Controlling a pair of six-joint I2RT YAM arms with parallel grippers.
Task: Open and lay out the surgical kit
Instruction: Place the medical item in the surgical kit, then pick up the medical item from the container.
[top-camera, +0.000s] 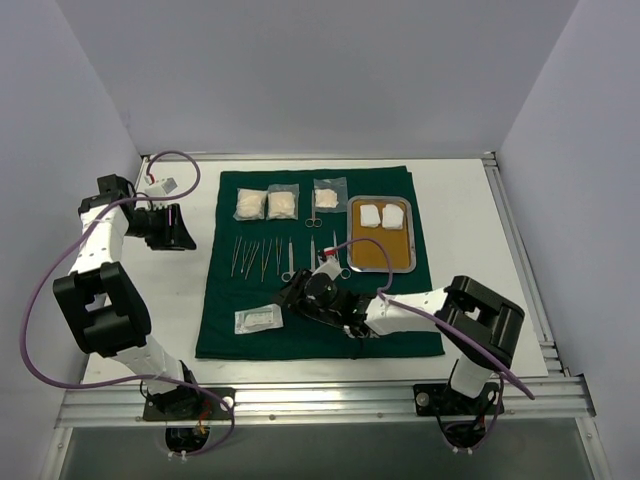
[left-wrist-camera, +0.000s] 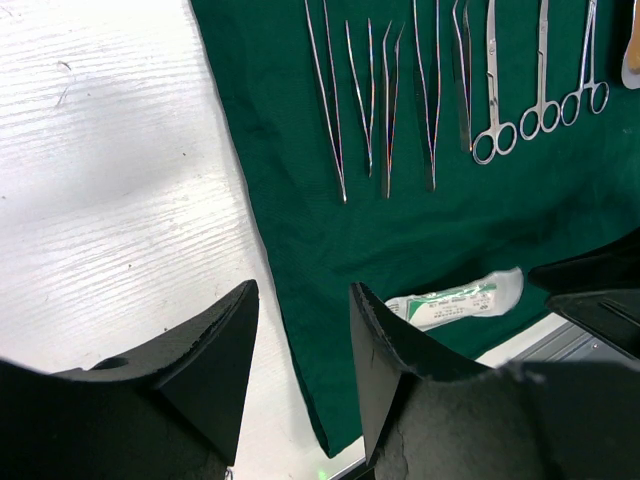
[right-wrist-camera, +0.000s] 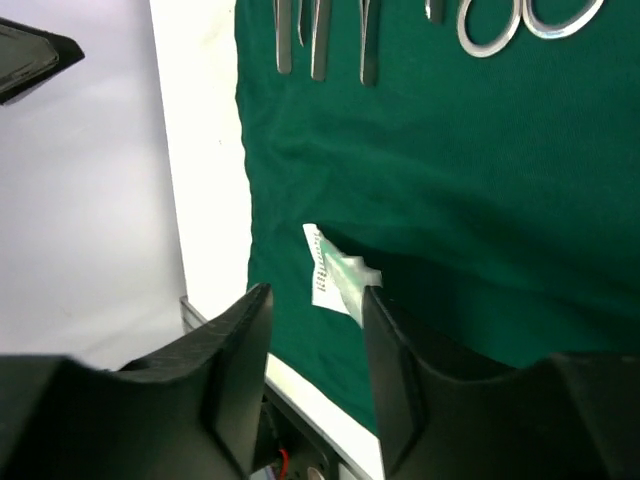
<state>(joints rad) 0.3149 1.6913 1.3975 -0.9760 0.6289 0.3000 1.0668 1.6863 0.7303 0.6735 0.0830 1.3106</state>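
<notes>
Drape: dark green cloth spread flat over the bench, its near edge close to the arm bases. It is soft, so I expect it to wrinkle or drag if pinched.
Small packet: lies on the near left part of the drape, apart from the other pieces. It looks light, thin and slick. The best hold is probably a short end, with the pinch kept shallow so the cloth is not caught.
Right end effector: low over the drape just beside the small packet, jaws apart with the packet's end showing between them. The packet's end lies at the tip of one finger, and nothing is gripped.
Left end effector: off the drape's left edge, over bare bench. Jaws apart and empty.
Forceps: slim steel pieces in a row at mid-drape, stiff and slippery and lying flat. They are best taken across the shank.
Scissors: at the right of the same row, ring handles toward the near side.
Tray: a steel rectangle on the far right of the drape, rigid and heavier than the rest.
Gauze pads: two white pads in the tray's far end, soft and light.
Gauze packets: clear packets along the far edge of the drape.
Progress: the layout looks nearly complete.
</notes>
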